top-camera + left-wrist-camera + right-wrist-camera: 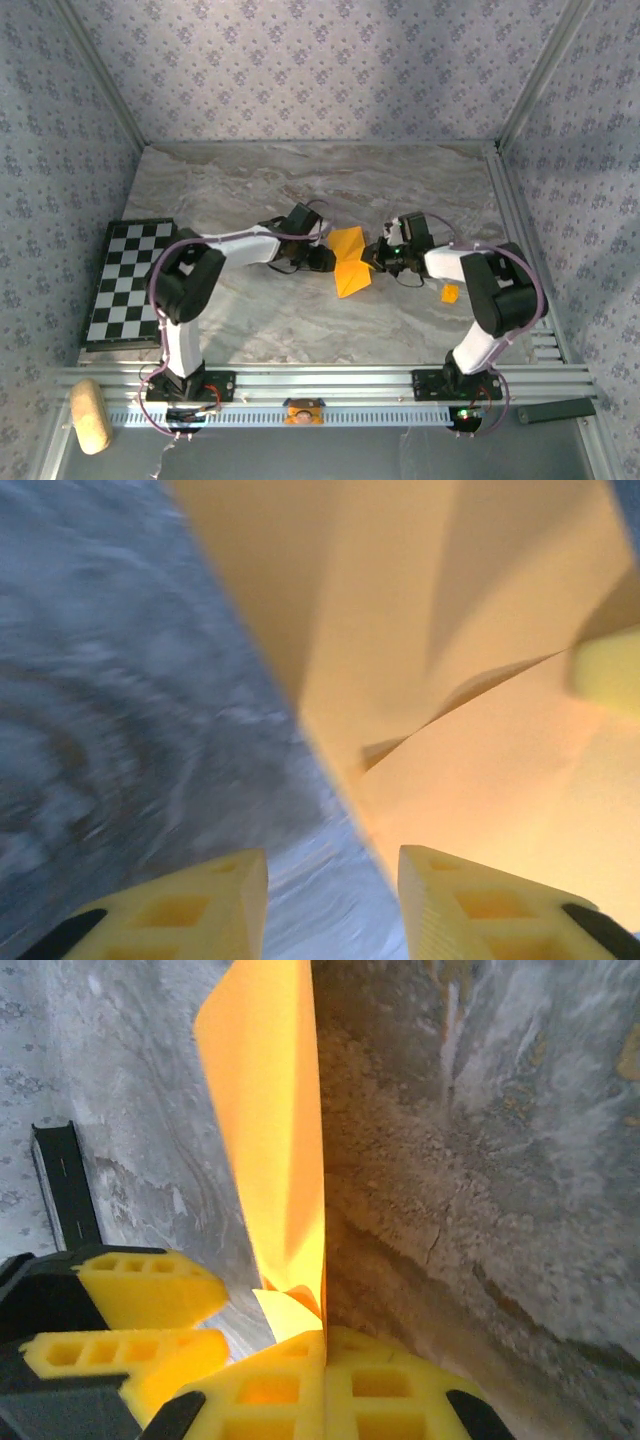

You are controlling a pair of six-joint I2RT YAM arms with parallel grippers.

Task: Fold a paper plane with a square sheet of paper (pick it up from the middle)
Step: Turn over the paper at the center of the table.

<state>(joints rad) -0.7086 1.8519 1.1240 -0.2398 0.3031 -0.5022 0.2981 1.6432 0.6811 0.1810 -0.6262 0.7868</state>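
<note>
While the right gripper [379, 262] pinches the right edge of the folded orange-yellow paper sheet [350, 262] centred on the marbled table [240, 180], its long axis running near-to-far, the left gripper [324, 258] hovers, fingers parted, beside the opposite edge.

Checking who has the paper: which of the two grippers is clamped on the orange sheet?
The right gripper: it is shut on the edge of the orange sheet. The left gripper stands open, with the table visible in its gap.
</note>
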